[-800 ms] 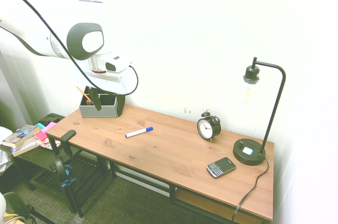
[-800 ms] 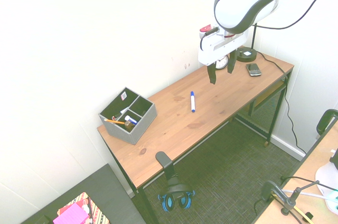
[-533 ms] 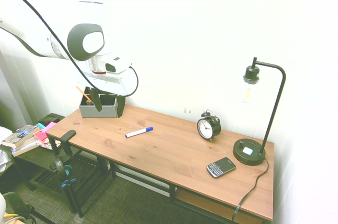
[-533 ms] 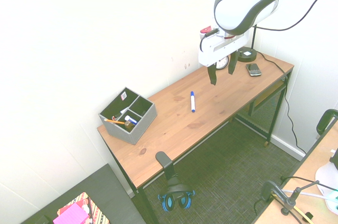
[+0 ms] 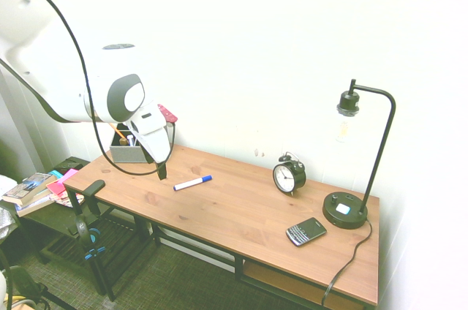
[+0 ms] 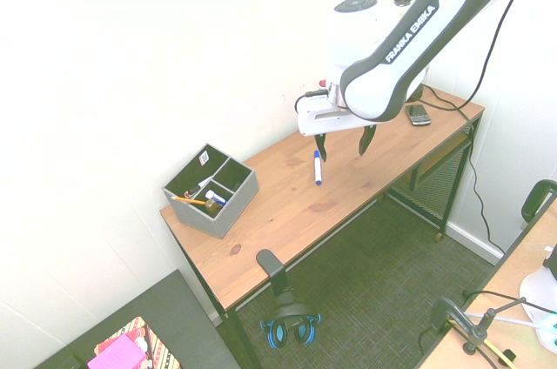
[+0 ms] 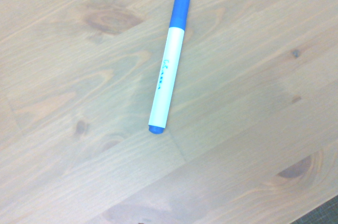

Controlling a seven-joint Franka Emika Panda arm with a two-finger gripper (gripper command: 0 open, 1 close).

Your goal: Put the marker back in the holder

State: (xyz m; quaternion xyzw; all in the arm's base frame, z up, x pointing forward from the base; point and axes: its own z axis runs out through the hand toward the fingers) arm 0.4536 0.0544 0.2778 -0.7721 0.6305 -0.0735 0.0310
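In second exterior view, left to right: grey holder point(image 6: 211, 192) stands on tabletop point(image 6: 278, 212), well apart from your jaws; orange pencil point(image 6: 189, 201) is inside. Headphones point(image 6: 291, 324) hang lower than jaws, at tabletop edge. Marker point(image 6: 318, 171), blue cap, lies flat on tabletop, below your jaws and near. Your gripper point(image 6: 343, 157) is above tabletop, jaws apart, holding nothing. Phone point(image 6: 418, 115) lies to right of jaws.
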